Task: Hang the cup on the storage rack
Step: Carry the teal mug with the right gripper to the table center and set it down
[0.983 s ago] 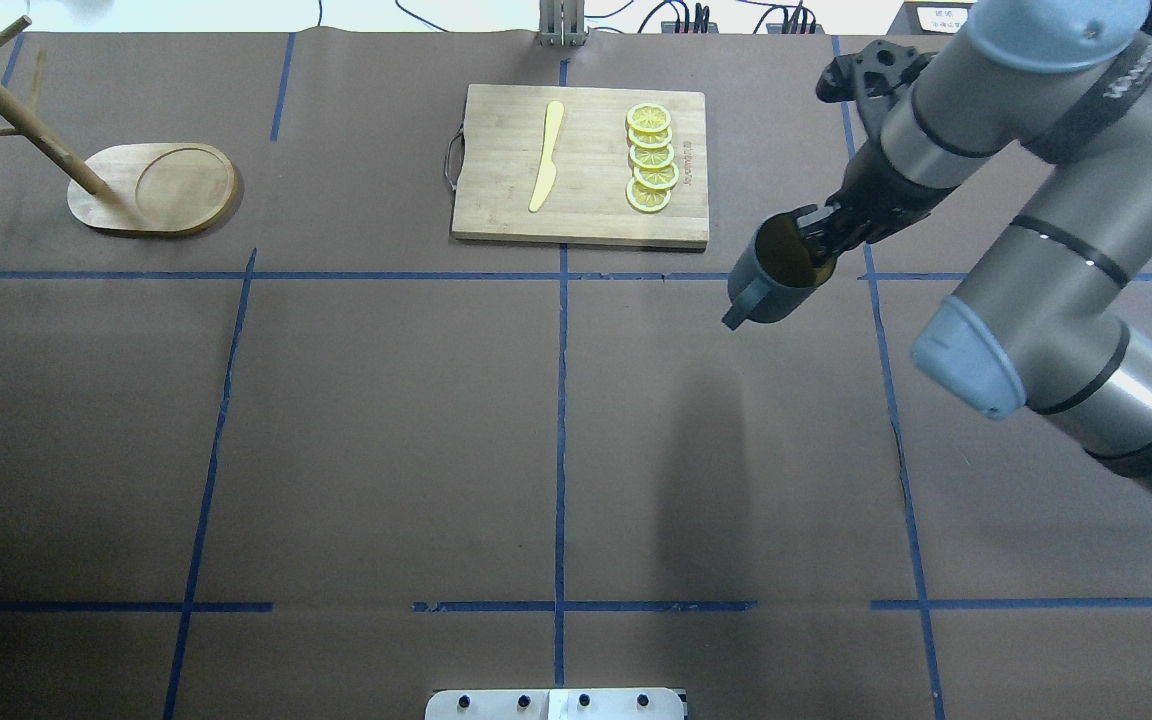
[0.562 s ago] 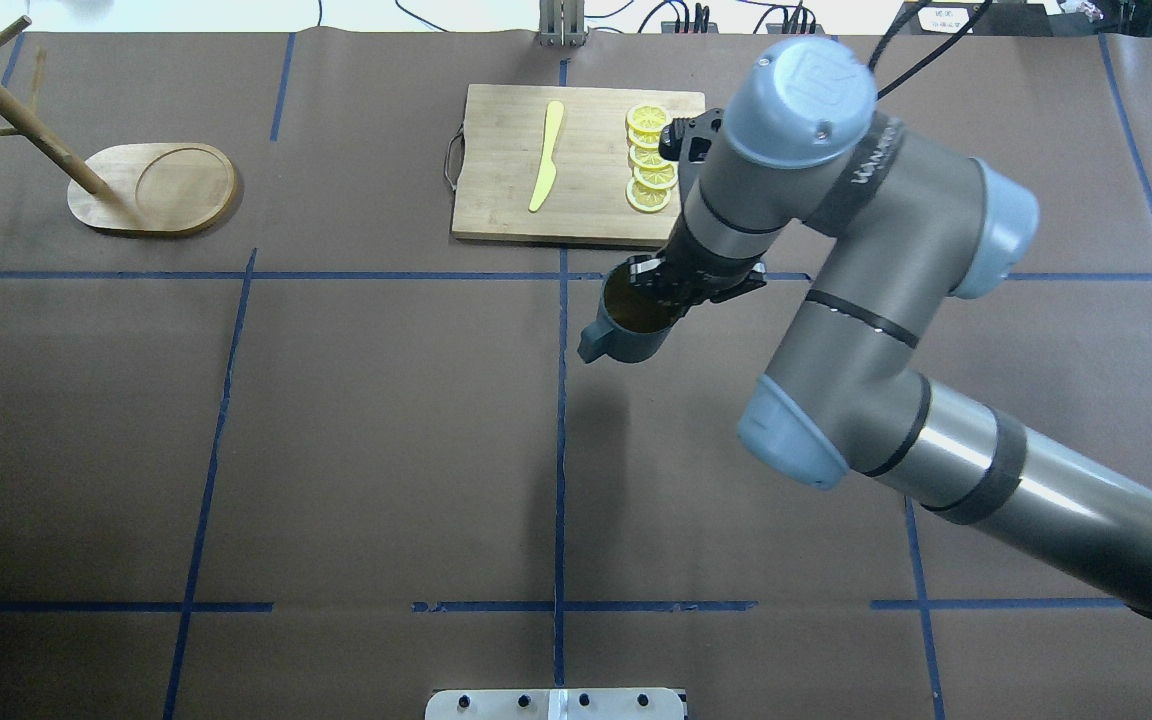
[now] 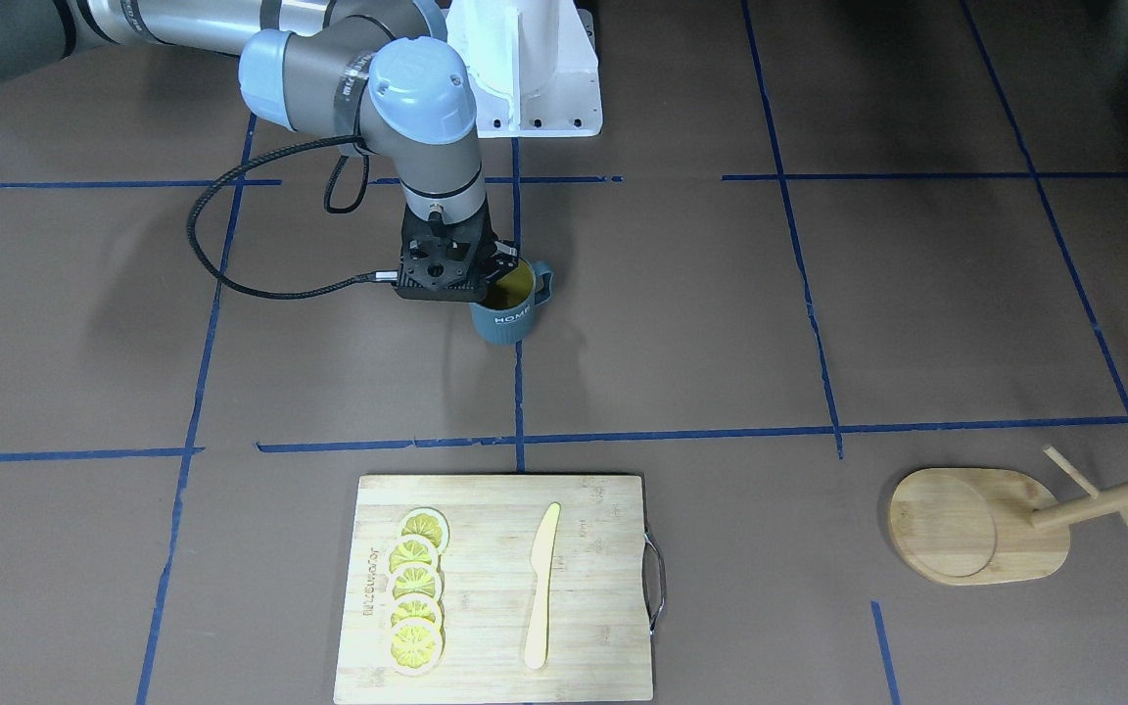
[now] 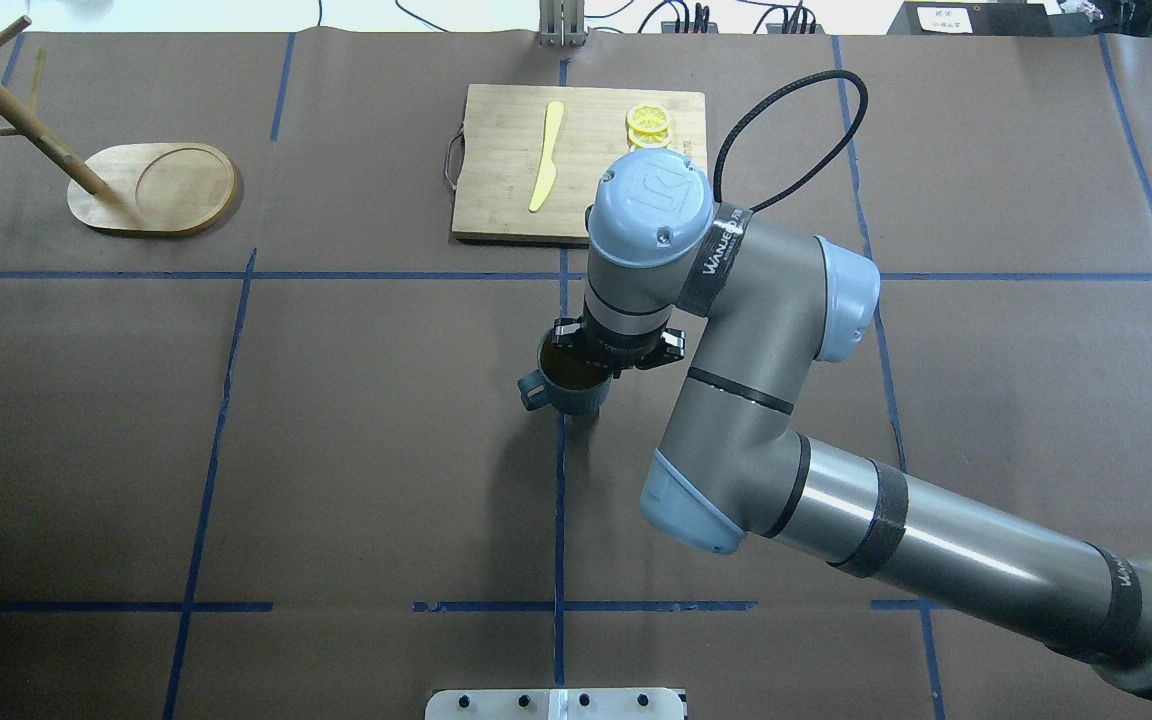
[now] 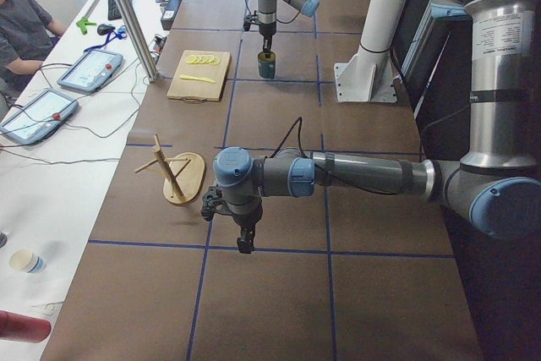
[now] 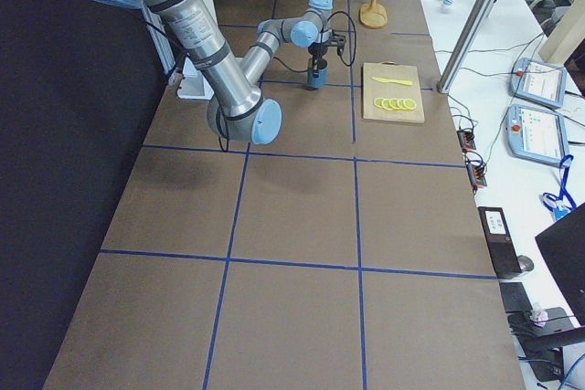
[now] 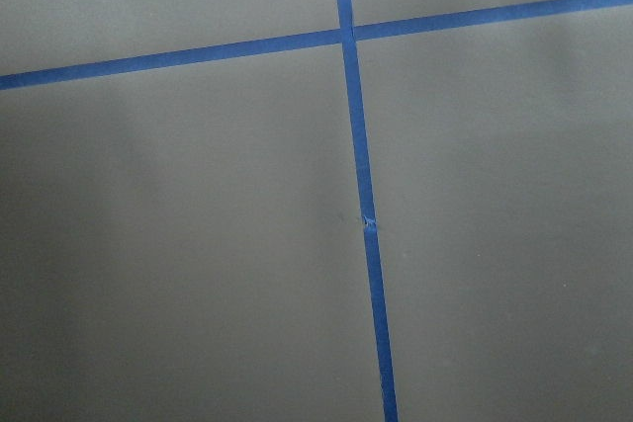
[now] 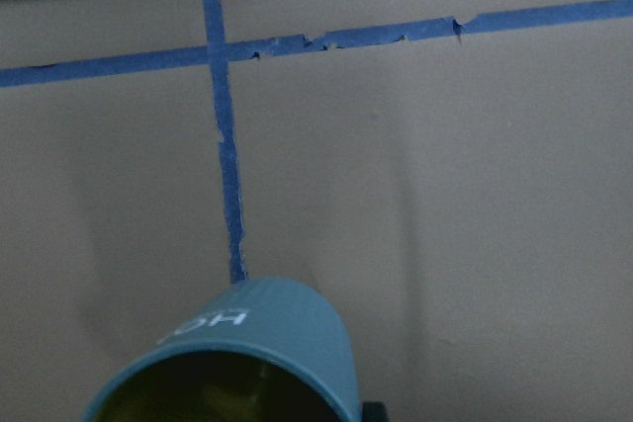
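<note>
Overhead exterior: cup mid-table; right arm hides lemon slices.

You have one camera behind the robot looking down on the table and one across from it facing back; both take in the cutting board and the rack. Two end cameras look along the table from farther off, and your wrist cameras sit close, the right just above the cup.

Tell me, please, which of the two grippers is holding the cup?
The right gripper: its jaws pinch the rim of the cup, which is upright, mouth up. The left gripper carries no cup and hangs near the storage rack.
</note>
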